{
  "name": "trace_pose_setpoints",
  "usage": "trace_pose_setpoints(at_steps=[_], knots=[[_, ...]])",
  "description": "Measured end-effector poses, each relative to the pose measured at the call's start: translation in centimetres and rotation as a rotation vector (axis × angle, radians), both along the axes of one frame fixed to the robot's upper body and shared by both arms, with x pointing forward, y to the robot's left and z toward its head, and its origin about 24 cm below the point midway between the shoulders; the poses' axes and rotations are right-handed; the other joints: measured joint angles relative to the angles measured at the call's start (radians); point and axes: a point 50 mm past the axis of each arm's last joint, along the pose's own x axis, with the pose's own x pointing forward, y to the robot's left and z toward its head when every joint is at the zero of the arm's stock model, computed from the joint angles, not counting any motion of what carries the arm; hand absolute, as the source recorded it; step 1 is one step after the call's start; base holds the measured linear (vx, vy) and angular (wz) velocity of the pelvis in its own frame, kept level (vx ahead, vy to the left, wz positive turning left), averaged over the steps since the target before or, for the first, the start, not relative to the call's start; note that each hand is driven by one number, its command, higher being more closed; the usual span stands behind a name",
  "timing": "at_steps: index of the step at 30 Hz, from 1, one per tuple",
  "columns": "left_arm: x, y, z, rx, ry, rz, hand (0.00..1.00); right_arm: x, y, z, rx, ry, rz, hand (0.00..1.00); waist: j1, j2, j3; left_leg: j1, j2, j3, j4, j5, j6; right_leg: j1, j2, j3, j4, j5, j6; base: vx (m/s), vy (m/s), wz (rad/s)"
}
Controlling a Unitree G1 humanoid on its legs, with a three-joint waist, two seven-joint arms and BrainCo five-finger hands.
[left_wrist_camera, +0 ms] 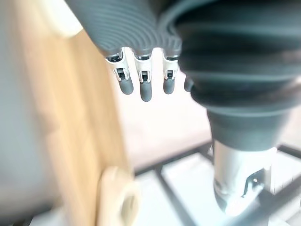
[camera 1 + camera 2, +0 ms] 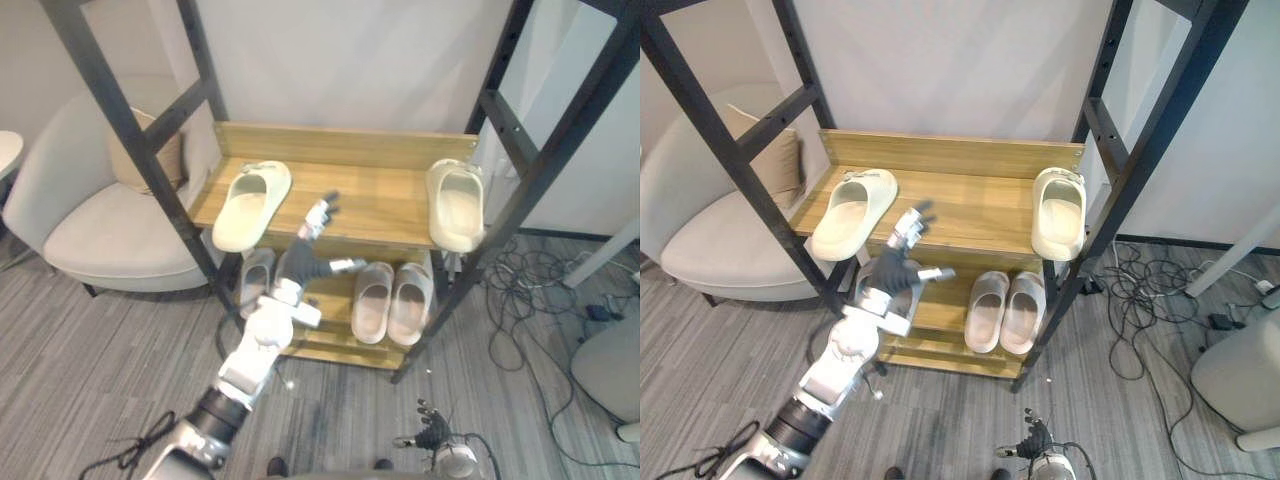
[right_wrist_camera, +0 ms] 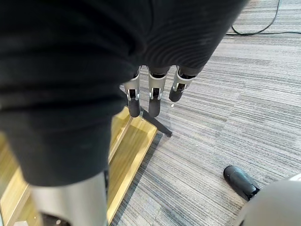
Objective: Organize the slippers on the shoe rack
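The left hand (image 2: 300, 265) hovers empty, fingers spread, near a slipper (image 2: 250, 205); the right hand (image 2: 435, 437) hangs low, fingers relaxed. The slipper looks like light, squashy foam, best pinched across its strap.

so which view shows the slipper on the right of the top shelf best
The right eye view: the slipper lies whole, clear of the rack post. The left eye view shows it too, beside the post. The left wrist view's blurred cream shape can't be identified.

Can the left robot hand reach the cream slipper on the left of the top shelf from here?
Probably yes: the left robot hand is open in front of the top shelf, beside the cream slipper, with nothing between them.
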Motion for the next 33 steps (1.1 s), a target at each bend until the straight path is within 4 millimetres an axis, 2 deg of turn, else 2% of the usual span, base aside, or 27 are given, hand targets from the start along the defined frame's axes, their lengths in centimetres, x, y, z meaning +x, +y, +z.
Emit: trace_pose_setpoints(at_steps=[7,13,15,24,29,33], knots=[[2.4,7.9,3.7,0.149,-0.107,0.314,0.0,0.3,0.1,0.2,0.02,-0.008,0.016,0.0,0.0,-0.015,0.009,-0.004,-0.001,0.041,0.0,-0.005,0.001,-0.031,-0.001,0.044,-0.004,0.01,-0.004,-0.04,0.023,-0.18],[4.0,13.5,6.5,0.269,-0.099,0.508,0.0,-0.3,-0.1,0.2,0.031,-0.004,0.012,0.0,0.0,-0.024,0.015,-0.023,-0.003,0.056,0.001,-0.01,0.002,-0.061,-0.002,0.062,-0.004,0.009,0.004,-0.04,0.022,-0.09],[4.5,15.1,7.3,0.305,-0.084,0.562,0.0,-0.4,-0.1,0.2,0.032,-0.002,0.011,0.0,0.0,-0.023,0.018,-0.041,-0.004,0.06,0.002,-0.009,0.004,-0.082,-0.003,0.068,0.0,0.02,-0.004,-0.01,0.018,-0.08],[5.6,18.0,9.3,0.368,-0.017,0.657,0.0,0.2,-0.7,0.8,0.029,-0.045,-0.016,0.0,-0.007,-0.027,0.069,-0.071,-0.007,0.088,0.013,-0.014,0.01,-0.129,-0.003,0.111,0.0,0.033,-0.012,-0.02,0.015,-0.14],[5.7,19.4,8.5,0.427,0.057,0.702,0.0,0.2,-0.8,0.8,0.028,-0.045,-0.019,0.0,-0.015,-0.027,0.075,-0.076,-0.006,0.121,0.018,-0.024,0.009,-0.159,-0.003,0.148,0.014,0.034,-0.014,-0.03,0.015,-0.2],[5.9,19.8,9.8,0.47,0.052,0.722,0.0,0.1,-0.9,0.8,0.032,-0.047,-0.033,0.0,-0.018,-0.035,0.097,-0.094,-0.007,0.138,0.033,-0.034,0.011,-0.185,-0.008,0.164,0.025,0.035,-0.014,-0.06,0.014,-0.13]])
